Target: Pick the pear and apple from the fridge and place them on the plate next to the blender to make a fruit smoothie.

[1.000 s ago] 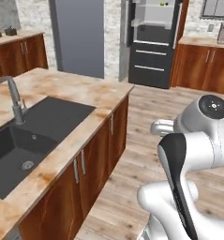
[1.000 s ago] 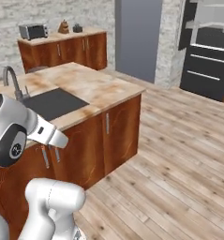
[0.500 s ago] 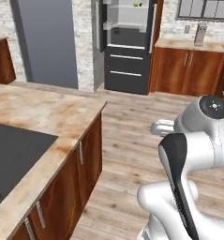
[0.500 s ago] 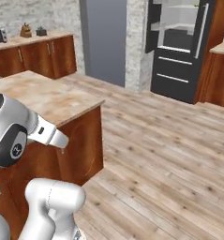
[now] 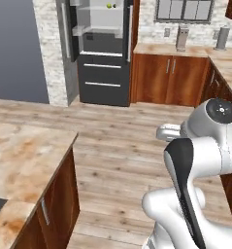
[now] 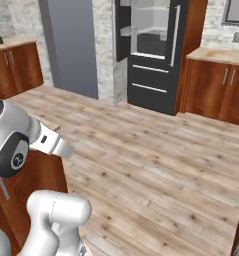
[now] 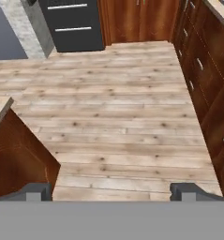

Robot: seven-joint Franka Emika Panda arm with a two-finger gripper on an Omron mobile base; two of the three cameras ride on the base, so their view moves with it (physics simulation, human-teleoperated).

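The fridge (image 5: 102,78) stands across the wooden floor with its upper doors open, showing a pale interior over black drawers. It appears too in the right base view (image 6: 152,75), and its drawers (image 7: 73,26) sit at the top of the hand view. A small yellow-green fruit (image 5: 108,6) lies on a high shelf; pear or apple, I cannot tell. The plate and the blender are out of view. My gripper (image 7: 111,191) hangs open over the floor, far from the fridge, with nothing between its fingertips.
An island counter (image 5: 20,165) with a stone top is at my left, its corner (image 7: 15,154) close to the hand. Wooden base cabinets (image 5: 171,80) run right of the fridge and along the right side (image 7: 202,70). Open floor (image 6: 156,150) lies between.
The whole picture has shifted as the base moved: the sink and island slid off to the left, and the fridge now stands nearer and more central. The gripper stays open.
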